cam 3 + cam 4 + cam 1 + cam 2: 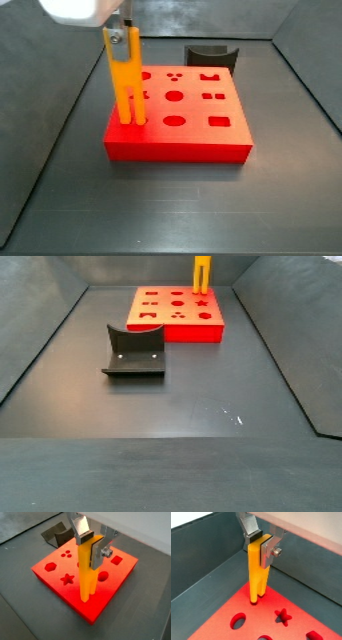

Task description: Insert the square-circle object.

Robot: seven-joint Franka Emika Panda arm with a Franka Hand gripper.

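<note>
The square-circle object (85, 572), a long yellow-orange bar, stands upright with its forked end down on the red block (63, 594), near one corner of the block's top. It also shows in a wrist view (256, 572) and in both side views (127, 85) (202, 274). My gripper (89, 544) is shut on the bar's upper end, silver fingers (268, 548) on both sides; it shows in a side view (122, 36) too. The prong tips meet the block's top (254, 602). I cannot tell how deep they sit.
The red block (181, 125) has several shaped holes: circles, a star (283, 615), squares. The dark fixture (134, 353) stands on the grey floor apart from the block, also seen behind it (210, 55). Grey bin walls (204, 557) rise close to the block.
</note>
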